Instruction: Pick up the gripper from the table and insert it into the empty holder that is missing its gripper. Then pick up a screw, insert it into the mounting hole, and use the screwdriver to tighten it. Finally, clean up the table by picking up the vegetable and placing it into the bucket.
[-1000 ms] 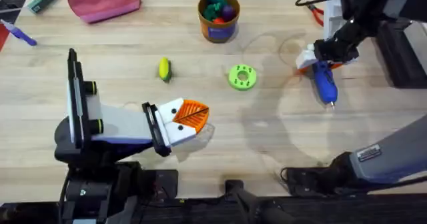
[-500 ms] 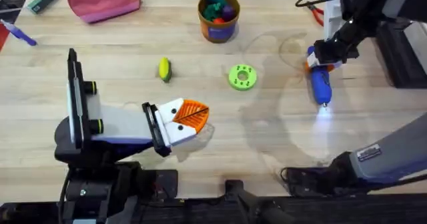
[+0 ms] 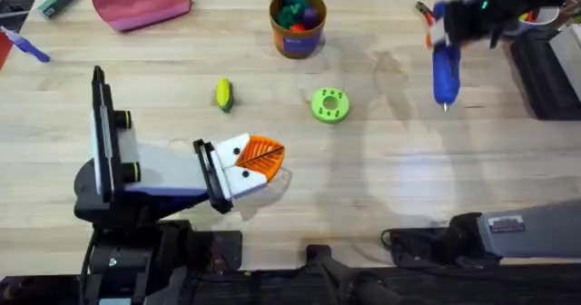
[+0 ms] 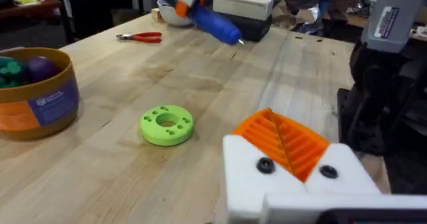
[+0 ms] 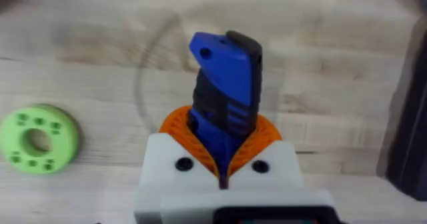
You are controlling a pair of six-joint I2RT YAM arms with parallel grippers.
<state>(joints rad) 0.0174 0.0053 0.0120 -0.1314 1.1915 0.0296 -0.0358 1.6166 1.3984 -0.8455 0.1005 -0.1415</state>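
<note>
Blue screwdriver [image 3: 445, 71] in right tool [image 3: 440, 34], tip apparently toward the bases.

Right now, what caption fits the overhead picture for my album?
The right gripper holds the blue screwdriver above the table.

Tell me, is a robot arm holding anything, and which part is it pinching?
Yes. The right gripper has its jaws shut on the blue screwdriver, pinching its body; the left gripper holds nothing.

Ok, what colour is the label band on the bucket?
Blue-purple band on the orange-brown bucket, seen best from the left wrist view.
</note>
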